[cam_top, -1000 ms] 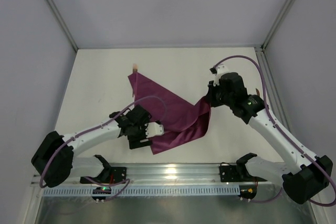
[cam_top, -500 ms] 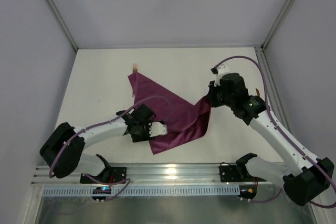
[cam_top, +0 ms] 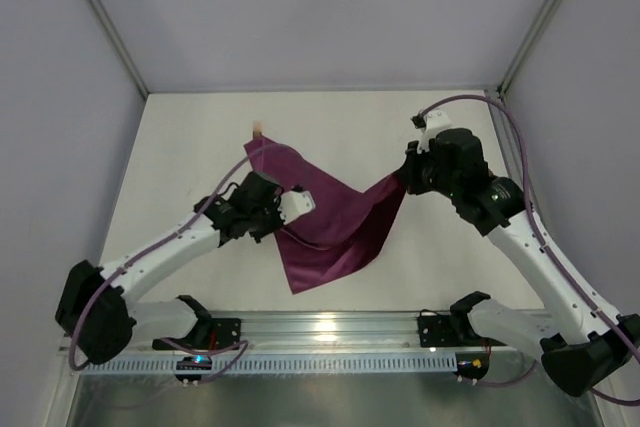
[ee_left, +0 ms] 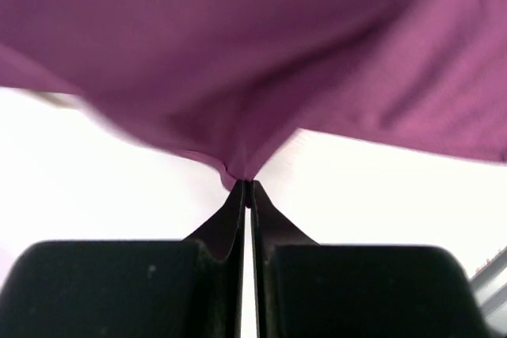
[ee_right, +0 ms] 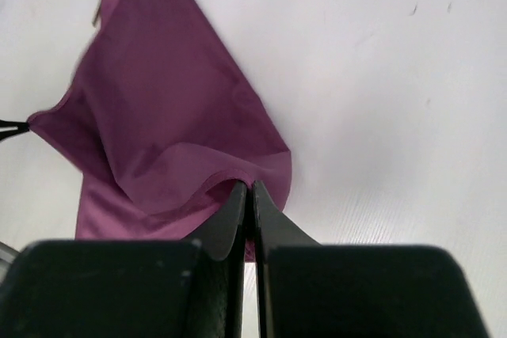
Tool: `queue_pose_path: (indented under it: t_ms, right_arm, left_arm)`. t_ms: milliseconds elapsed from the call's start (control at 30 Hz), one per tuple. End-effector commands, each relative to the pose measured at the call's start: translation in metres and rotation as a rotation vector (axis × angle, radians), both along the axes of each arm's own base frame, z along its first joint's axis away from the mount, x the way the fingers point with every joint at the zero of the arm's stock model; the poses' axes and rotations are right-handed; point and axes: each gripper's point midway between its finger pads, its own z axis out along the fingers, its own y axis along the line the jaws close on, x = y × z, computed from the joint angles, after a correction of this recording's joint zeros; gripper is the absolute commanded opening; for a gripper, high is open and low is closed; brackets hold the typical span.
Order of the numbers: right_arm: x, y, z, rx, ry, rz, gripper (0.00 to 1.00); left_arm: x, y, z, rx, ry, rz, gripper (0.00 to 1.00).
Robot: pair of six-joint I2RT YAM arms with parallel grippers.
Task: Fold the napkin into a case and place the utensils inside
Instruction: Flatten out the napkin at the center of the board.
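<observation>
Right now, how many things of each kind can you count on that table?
Purple napkin: 1
Copper utensil, only an end showing past the napkin's far corner: 1
Grippers, both pinching the napkin: 2 (left gripper, right gripper)
Total: 4

Seen from overhead, the light is bright, even and soft, falling from above, and the pale counter (cam_top: pixel 190 147) reads almost white. Just below the napkin (cam_top: pixel 335 222), the metal rail (cam_top: pixel 330 325) carries a patch of glare. Shadows beside the napkin are faint and diffuse. In the left wrist view the napkin is close and blurred, its left edge smeared — the counter behind it is blown out to white. The right wrist view is sharper, with the napkin's folds softly shaded.
</observation>
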Motion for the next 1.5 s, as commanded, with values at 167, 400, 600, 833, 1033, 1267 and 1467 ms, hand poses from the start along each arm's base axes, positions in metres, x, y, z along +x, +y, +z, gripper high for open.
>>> queue_pose_path:
  t_ms: [167, 400, 600, 833, 1033, 1267, 1467]
  right_arm:
    - [-0.042, -0.031, 0.182, 0.139, -0.397, -0.019, 0.03]
    - [-0.091, -0.045, 0.254, 0.208, -0.526, 0.036, 0.03]
    - [-0.065, -0.054, 0.246, 0.132, -0.479, -0.062, 0.03]
    - [0.025, -0.042, 0.238, 0.025, -0.437, -0.135, 0.03]
    - [0.108, -0.058, 0.247, 0.066, -0.454, -0.166, 0.03]
    - [0.205, -0.096, 0.262, 0.08, -0.507, -0.259, 0.03]
    - [0.21, -0.119, 0.313, 0.13, -0.691, -0.265, 0.03]
  left_arm:
    - [0.023, 0.029, 0.22, -0.271, -0.362, 0.293, 0.0]
    - [0.002, 0.077, 0.345, -0.372, -0.6, 0.409, 0.0]
    - [0.011, 0.089, 0.407, -0.419, -0.787, 0.442, 0.0]
    - [0.098, 0.039, 0.402, -0.398, -0.744, 0.398, 0.0]
    - [0.182, 0.062, 0.418, -0.464, -0.783, 0.545, 0.0]
    - [0.256, 0.063, 0.432, -0.516, -0.865, 0.621, 0.0]
    - [0.27, 0.054, 0.443, -0.577, -0.903, 0.577, 0.0]
